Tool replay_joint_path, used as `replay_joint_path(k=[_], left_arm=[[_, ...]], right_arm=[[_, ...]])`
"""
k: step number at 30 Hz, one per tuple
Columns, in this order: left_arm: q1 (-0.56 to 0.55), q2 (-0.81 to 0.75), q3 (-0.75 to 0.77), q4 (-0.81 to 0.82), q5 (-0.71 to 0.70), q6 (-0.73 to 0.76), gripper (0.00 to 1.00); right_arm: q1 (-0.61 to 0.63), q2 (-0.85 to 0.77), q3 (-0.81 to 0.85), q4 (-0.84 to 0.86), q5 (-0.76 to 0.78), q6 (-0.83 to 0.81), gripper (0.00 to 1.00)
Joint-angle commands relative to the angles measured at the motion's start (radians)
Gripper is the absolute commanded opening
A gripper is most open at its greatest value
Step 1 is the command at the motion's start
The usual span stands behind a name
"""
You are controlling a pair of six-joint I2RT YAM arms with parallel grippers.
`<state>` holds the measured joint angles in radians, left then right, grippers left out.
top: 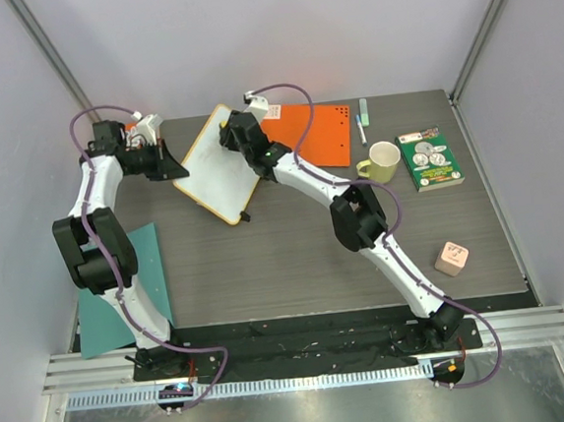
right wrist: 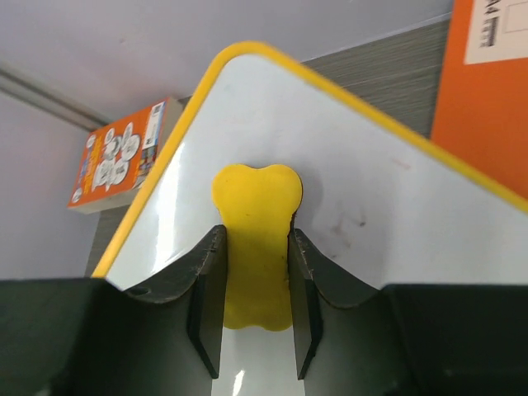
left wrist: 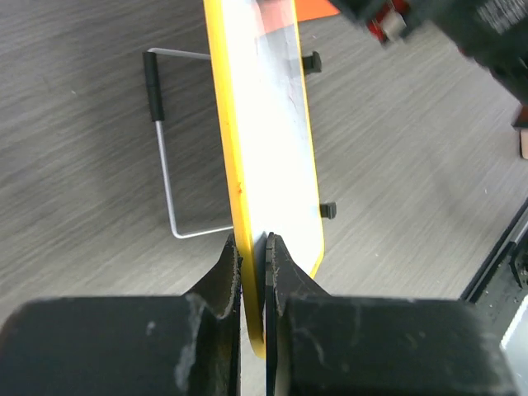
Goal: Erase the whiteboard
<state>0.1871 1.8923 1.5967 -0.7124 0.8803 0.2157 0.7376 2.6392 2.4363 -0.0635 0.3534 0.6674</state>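
Whiteboard, one, pinched by left gripper, right gripper clamping one yellow eraser

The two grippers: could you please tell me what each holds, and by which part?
Left gripper: whiteboard, clamped at its yellow rim. Right gripper: yellow eraser, pinched across its narrow middle.

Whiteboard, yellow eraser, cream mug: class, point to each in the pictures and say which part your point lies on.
whiteboard (top: 210,173), top external view, bare white face
yellow eraser (right wrist: 256,198), right wrist view, rounded upper end
cream mug (top: 385,172), top external view, outer wall below rim
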Motion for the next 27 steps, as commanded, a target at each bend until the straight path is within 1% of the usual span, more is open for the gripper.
replay_joint_path(k=[1, 5, 10, 13, 17, 19, 22, 27], left_arm=[[-0.055, -0.094, 0.000, -0.108, 0.048, 0.128, 0.00], [-0.061, -0.090, 0.002, -0.130, 0.045, 0.143, 0.00], [-0.061, -0.091, -0.014, -0.125, 0.040, 0.149, 0.00], [-0.061, -0.094, -0.023, -0.121, 0.039, 0.151, 0.00], [-0.063, -0.098, -0.030, -0.108, 0.026, 0.151, 0.00], [-0.063, -0.099, -0.029, -0.107, 0.020, 0.151, 0.00], [-0.061, -0.102, -0.018, -0.111, 0.008, 0.162, 0.00], [-0.061, -0.081, 0.022, -0.174, -0.006, 0.218, 0.00]], right_arm=[[0.002, 0.099, -0.005, -0.154, -0.020, -0.045, 0.01], [0.034, 0.055, -0.083, -0.099, -0.085, -0.071, 0.01], [0.137, -0.013, -0.180, -0.056, -0.128, -0.137, 0.01], [0.186, -0.039, -0.203, -0.055, -0.165, -0.137, 0.01], [0.227, -0.073, -0.270, -0.026, -0.224, -0.091, 0.01], [0.241, -0.085, -0.295, -0.016, -0.226, -0.088, 0.01], [0.233, -0.081, -0.289, -0.016, -0.209, -0.078, 0.01], [0.157, -0.079, -0.284, -0.025, -0.174, -0.031, 0.01]])
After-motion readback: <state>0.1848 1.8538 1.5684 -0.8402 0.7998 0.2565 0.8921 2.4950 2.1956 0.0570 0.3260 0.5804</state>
